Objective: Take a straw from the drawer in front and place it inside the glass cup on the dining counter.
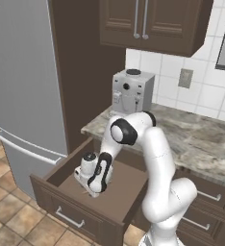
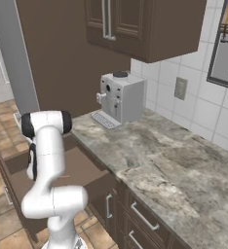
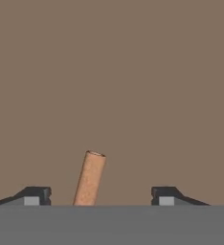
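Down inside the drawer (image 1: 68, 180), my gripper (image 3: 100, 196) hangs with fingers spread wide apart, the straw (image 3: 89, 179) lying between them and seemingly ungripped, so picking up and delivery to the cup remain.

Stood pulled out below the worktop (image 1: 201, 139) at its left end: the drawer (image 1: 115, 218), just right of the fridge (image 1: 23, 96). Reached down into that drawer near its front left corner: the gripper (image 3: 99, 197), with the straw (image 3: 90, 178) lying on the drawer floor between the spread finger tips (image 3: 35, 195) (apart from both). Sat on the worktop at its back left corner, against the wall: the coffee machine (image 1: 132, 91). Hung above the machine: a wall cabinet (image 1: 148, 24). Ran right of the open drawer, under the worktop's front edge: narrower shut drawers (image 2: 145, 219).
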